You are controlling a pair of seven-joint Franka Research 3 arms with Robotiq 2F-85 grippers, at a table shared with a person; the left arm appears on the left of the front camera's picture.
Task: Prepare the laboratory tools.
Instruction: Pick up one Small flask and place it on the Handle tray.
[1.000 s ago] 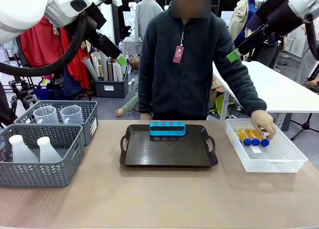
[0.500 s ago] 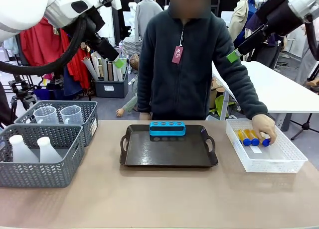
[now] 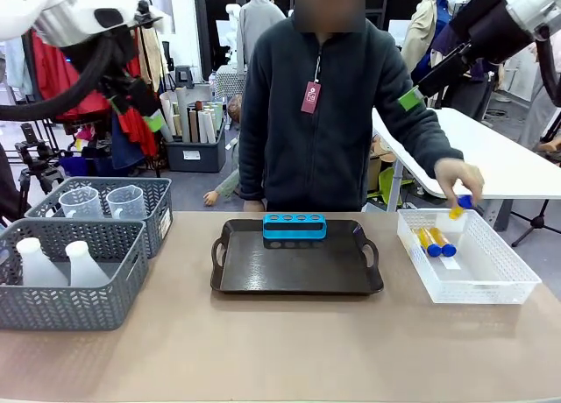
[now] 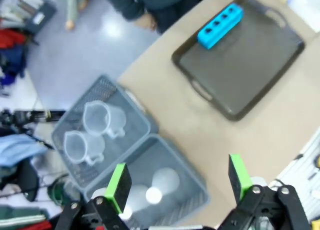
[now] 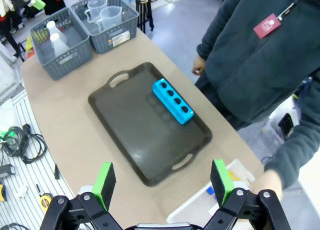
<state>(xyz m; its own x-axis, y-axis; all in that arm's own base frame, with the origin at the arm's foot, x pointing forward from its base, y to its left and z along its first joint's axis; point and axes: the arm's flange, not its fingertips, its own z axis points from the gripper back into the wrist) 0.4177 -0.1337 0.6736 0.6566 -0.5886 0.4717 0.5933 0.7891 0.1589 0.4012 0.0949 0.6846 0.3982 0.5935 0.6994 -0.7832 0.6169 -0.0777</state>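
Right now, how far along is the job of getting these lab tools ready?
Barely started. Done: the blue rack sits on the dark tray, no tubes in it. In hand: the person's hand holds one tube above the white bin. Left: two tubes in that bin, plus flasks and beakers in the grey baskets. The left end effector and right end effector hang open, holding nothing.

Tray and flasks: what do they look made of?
Tray: probably hard plastic, dark with a faint sheen and moulded handle cutouts. Flasks: translucent milky white with a matte surface, so more likely plastic than glass.
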